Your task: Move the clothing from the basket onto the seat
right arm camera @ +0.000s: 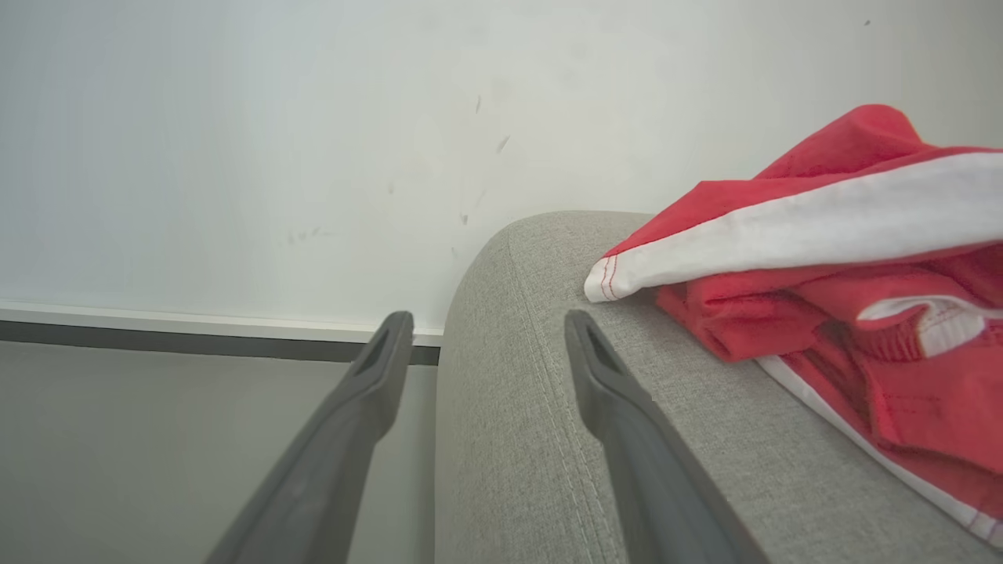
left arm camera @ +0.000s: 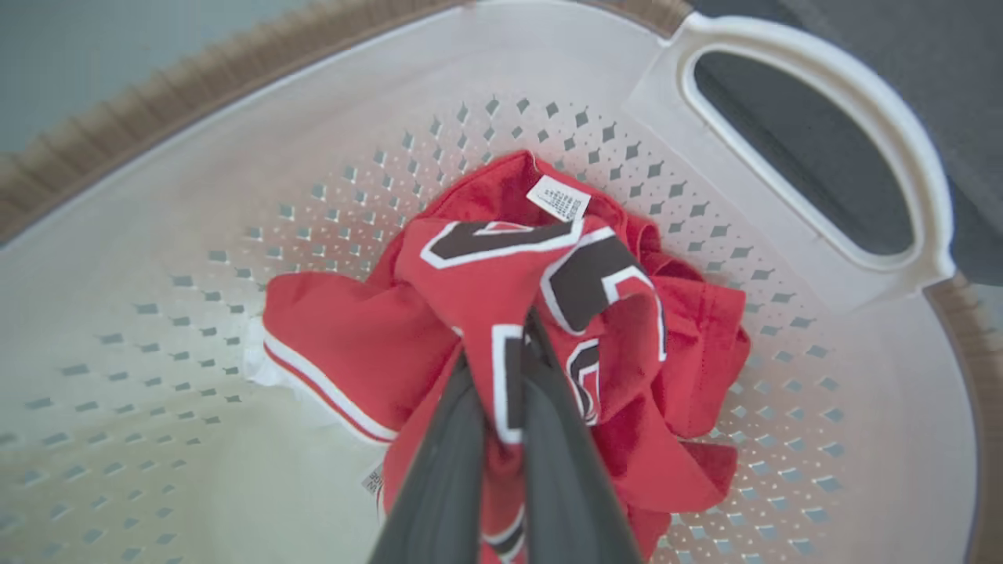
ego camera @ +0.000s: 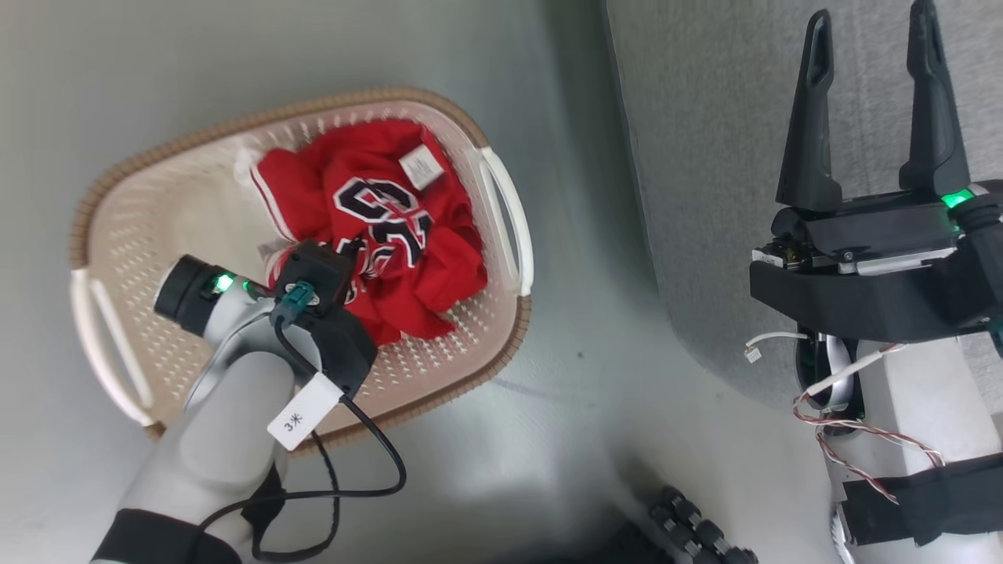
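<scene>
The large grey woven-fabric seat (ego camera: pixel 705 157) carries a red white-banded garment (right arm camera: pixel 823 227) near its corner. In the cream perforated plastic basket (ego camera: pixel 141 235), by its right handle, the crumpled red numbered jersey (ego camera: pixel 376 211) is pinched by the left gripper (left arm camera: pixel 501 352); lift until it clears the rim. The right gripper (ego camera: pixel 870 23) gapes empty.

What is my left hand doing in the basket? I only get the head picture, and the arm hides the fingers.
Observer: In the left wrist view, the left gripper is shut on a fold of the red jersey, right by a number.
Operator: Is any clothing on the seat?
Observer: Yes. The right wrist view shows a red piece with a white band lying on the grey seat.
Operator: Is my right hand touching it?
Observer: No. The right gripper is open at the seat's rounded edge, and that piece lies off to one side, apart from both fingers.
</scene>
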Robot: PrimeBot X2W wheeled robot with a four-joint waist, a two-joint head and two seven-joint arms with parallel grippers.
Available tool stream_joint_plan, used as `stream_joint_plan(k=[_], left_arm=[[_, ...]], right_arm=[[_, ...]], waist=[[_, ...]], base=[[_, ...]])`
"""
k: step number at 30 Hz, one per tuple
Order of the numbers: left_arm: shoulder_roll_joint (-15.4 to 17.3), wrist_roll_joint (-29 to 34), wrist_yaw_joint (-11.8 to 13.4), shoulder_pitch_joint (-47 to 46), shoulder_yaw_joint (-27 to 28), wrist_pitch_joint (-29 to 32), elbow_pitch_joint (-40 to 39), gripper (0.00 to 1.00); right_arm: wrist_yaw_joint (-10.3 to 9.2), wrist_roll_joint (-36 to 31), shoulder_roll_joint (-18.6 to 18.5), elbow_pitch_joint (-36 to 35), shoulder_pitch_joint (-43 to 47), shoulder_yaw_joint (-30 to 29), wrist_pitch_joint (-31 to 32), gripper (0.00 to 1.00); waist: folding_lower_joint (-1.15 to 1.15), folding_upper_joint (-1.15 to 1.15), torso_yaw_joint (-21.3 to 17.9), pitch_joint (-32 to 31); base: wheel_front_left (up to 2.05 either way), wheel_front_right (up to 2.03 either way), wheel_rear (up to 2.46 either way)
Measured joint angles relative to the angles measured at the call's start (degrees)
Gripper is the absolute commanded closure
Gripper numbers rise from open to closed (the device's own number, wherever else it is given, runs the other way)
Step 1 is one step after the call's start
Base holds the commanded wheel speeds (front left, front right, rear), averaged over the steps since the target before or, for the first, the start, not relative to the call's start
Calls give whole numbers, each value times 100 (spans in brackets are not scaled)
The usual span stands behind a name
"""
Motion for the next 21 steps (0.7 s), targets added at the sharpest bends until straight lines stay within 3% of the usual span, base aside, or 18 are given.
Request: stream_joint_plan(k=[21], left_arm=[[-247,-328,-248,-17,71,-226,-478,100]], right_arm=[[3,62,-401,833,389,-538,0,0]], waist=[[-1,-1,729,-1614]], base=[[0,0,0]])
